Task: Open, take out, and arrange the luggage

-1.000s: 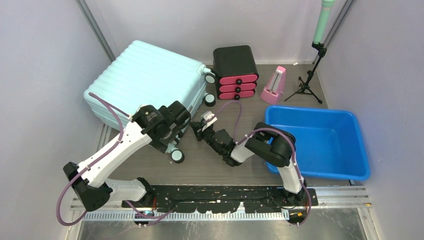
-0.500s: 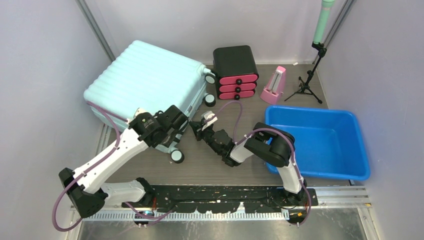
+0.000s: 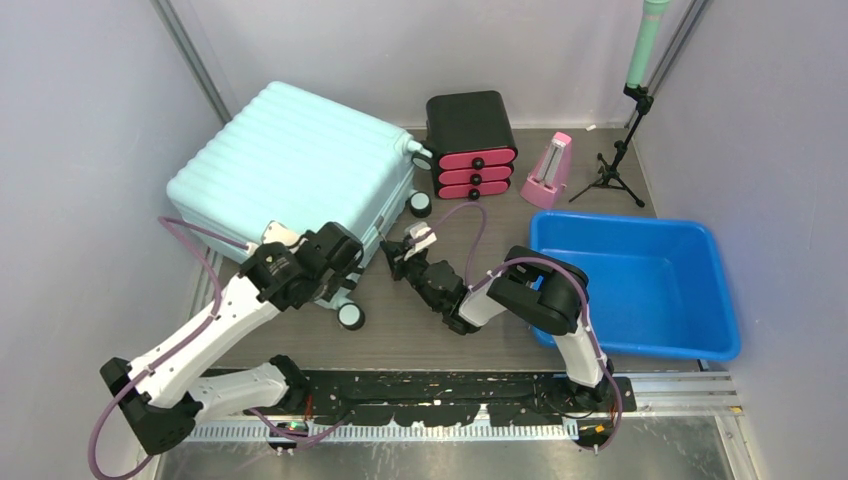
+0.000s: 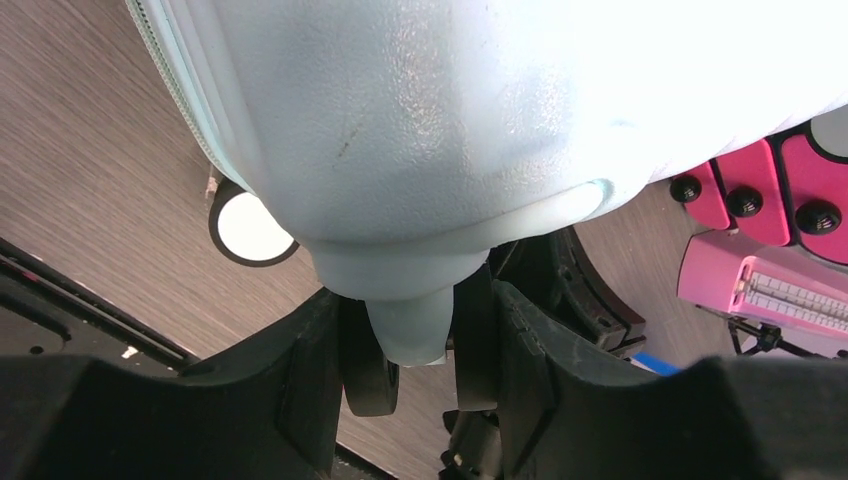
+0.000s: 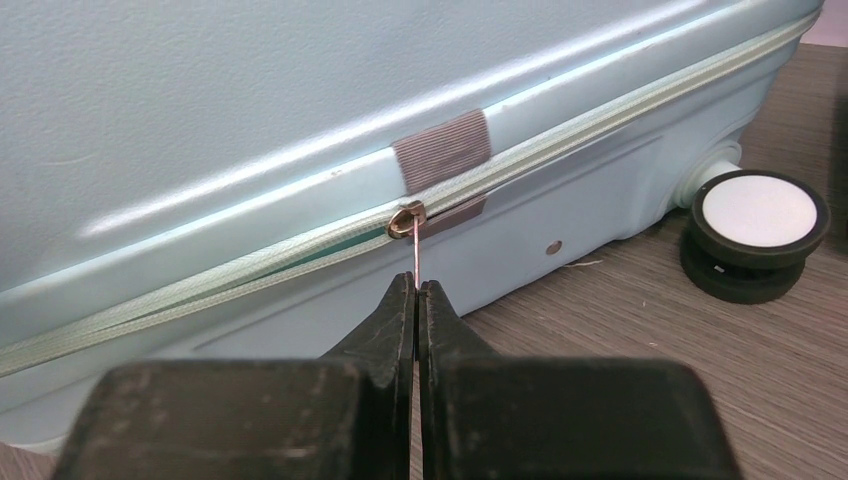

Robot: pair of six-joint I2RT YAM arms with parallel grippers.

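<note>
The luggage [image 3: 290, 160], a pale mint ribbed hard-shell suitcase, lies flat at the back left with its black casters facing the middle of the table. My left gripper [image 3: 340, 272] is at its near corner. In the left wrist view the left gripper [image 4: 420, 370] is shut on a caster, with both fingers pressed on the black wheel halves either side of the mint stem [image 4: 410, 325]. My right gripper [image 3: 395, 262] is at the suitcase's side. In the right wrist view the right gripper [image 5: 415, 285] is shut on the thin metal zipper pull [image 5: 413, 250], which hangs from the slider [image 5: 404, 218].
A black drawer box with pink drawers [image 3: 471, 145] stands behind the suitcase's casters, and a pink wedge-shaped object [image 3: 548, 172] sits beside it. A tripod stand [image 3: 620, 150] is at the back right. A blue tub [image 3: 640, 285] fills the right side. Another caster [image 3: 351, 316] rests near my left gripper.
My left gripper has stayed nearly in place, and its jaws have closed from wide open onto the caster. The right arm has kept still on the zipper pull.
</note>
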